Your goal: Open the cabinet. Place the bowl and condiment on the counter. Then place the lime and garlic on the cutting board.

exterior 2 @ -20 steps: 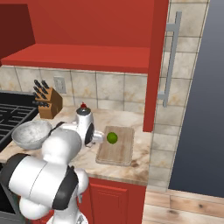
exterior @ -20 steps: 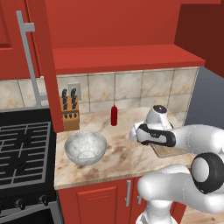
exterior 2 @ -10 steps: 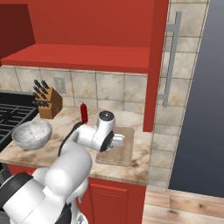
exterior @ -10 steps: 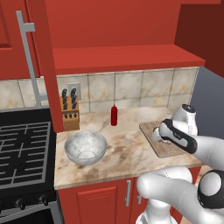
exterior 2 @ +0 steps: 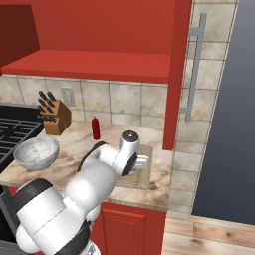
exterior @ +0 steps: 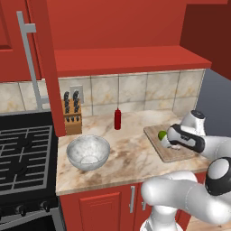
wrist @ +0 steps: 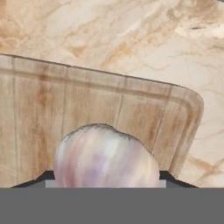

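On your far left in the left base view sits the stove, then the open cabinet door edge with its long grey handle, and behind it the knife block. The bowl rests on the counter in front of the block. The red condiment bottle stands upright near the tiled backsplash. Further right you have the cutting board, with the lime lying on its far-left part. The gripper hangs low over the board, just beside the lime. In the hand view the garlic sits between the fingers, which are clamped on it, right above the board's wood; whether it touches the board you cannot tell.
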